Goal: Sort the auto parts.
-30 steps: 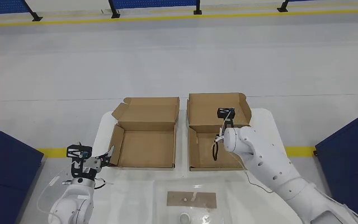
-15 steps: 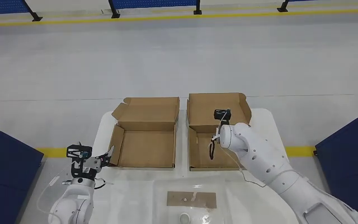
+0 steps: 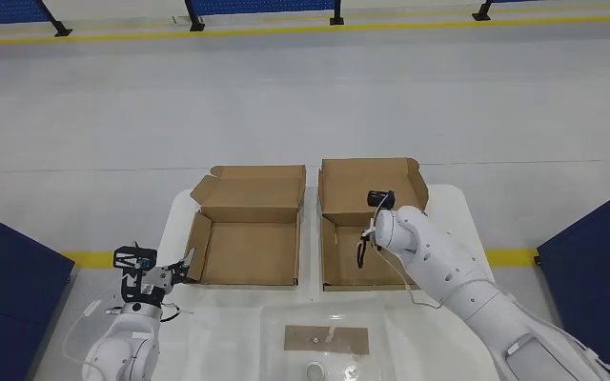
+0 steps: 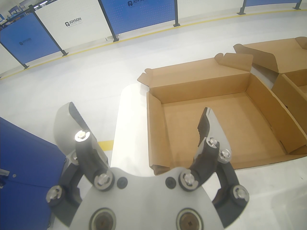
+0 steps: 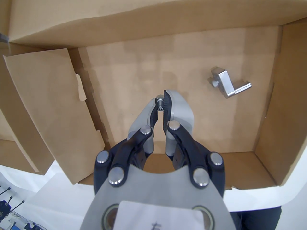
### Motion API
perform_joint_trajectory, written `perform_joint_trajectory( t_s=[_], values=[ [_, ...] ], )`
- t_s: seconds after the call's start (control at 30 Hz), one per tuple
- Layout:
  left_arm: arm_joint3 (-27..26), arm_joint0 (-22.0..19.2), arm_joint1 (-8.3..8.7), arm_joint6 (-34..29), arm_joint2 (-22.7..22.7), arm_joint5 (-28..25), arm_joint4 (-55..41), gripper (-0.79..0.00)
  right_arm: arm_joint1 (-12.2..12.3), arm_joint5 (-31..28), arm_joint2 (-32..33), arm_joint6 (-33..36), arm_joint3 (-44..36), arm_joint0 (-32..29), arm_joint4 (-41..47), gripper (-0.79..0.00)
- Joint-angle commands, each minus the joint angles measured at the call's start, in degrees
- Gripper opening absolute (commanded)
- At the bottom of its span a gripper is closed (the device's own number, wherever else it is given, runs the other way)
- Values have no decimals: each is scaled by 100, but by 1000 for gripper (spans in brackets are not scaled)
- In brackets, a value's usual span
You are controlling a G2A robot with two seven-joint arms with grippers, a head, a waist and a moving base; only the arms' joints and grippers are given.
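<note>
One white table [image 3: 238, 305] carries two open cardboard boxes side by side, flaps up at the far end: the left box [image 3: 251, 252] and the right box [image 3: 341, 257]. Near the front edge of the table lies one flat brown card [image 3: 326, 339], long side across the table, with something small and pale on it that is too tiny to identify.

There are two grippers. The left gripper [image 4: 139, 108] hangs over the table's left edge, just beside the left box's outer wall, with its jaws spread wide and nothing between them. The right gripper [image 5: 160, 104] hangs inside the right box, above its floor, with the jaws narrowed to a slim gap and pinching one small bolt [image 5: 159, 101].

Two metal parts can be counted, both in the right box. One L-shaped bracket [image 5: 227, 84] lies on the box floor near a side wall, well apart from the gripper, its longer arm aslant to the walls. The bolt's long axis runs along the fingers, and its rounded end sits at the fingertips, pointing away from the wrist.
</note>
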Motion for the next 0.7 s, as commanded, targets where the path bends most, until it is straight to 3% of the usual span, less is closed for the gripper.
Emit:
perform_joint_trajectory(
  t_s=[0.0, 0.67],
  values=[
    [0, 0, 0, 0, 0, 0, 0, 0, -58, 49, -48, -97, 124, 35, 2, -785],
    [0, 0, 0, 0, 0, 0, 0, 0, -459, 55, 44, -1155, 926, 15, 467, -785]
  ],
)
